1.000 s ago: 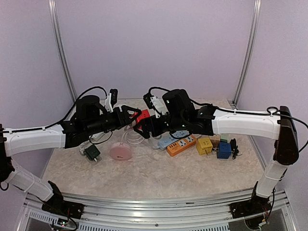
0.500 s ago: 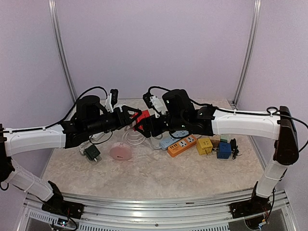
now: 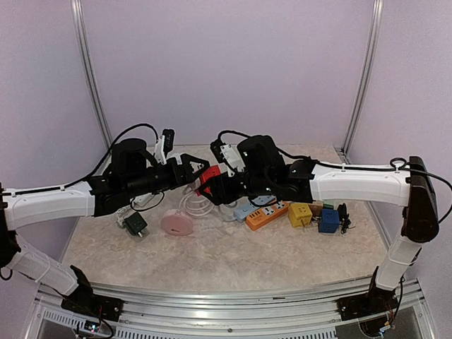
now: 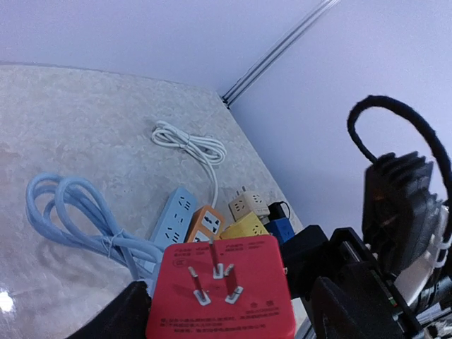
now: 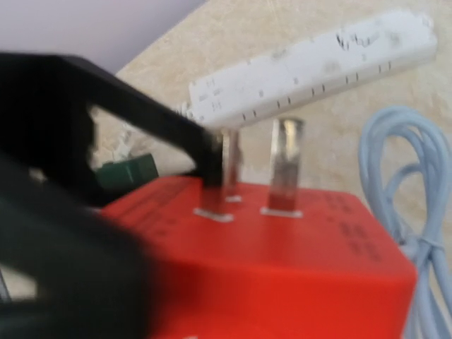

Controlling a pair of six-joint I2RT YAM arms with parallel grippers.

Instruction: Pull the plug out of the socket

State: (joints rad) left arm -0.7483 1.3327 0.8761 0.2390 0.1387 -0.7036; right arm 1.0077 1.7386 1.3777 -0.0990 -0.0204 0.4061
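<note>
A red cube adapter [image 3: 205, 176] with three metal prongs hangs in the air above the table's middle. My left gripper [image 3: 198, 172] is opening around it. In the left wrist view the adapter [image 4: 222, 289] sits between my black fingers [image 4: 127, 314], prongs toward the camera. My right gripper [image 3: 214, 185] presses in from the right, right against the adapter. In the right wrist view the adapter [image 5: 282, 261] fills the lower frame. A black left finger [image 5: 155, 120] crosses in front of the prongs. No separate plug or socket shows on it.
On the table lie a pink round unit [image 3: 176, 223], a dark green adapter [image 3: 134, 224], a blue strip [image 3: 248, 207], an orange strip [image 3: 266, 213], a yellow cube [image 3: 300, 214] and a blue cube [image 3: 328, 220]. A white power strip [image 5: 311, 63] and coiled cables [image 4: 78, 212] lie behind.
The red adapter and both grippers have barely moved. The right gripper has closed in on the adapter.
</note>
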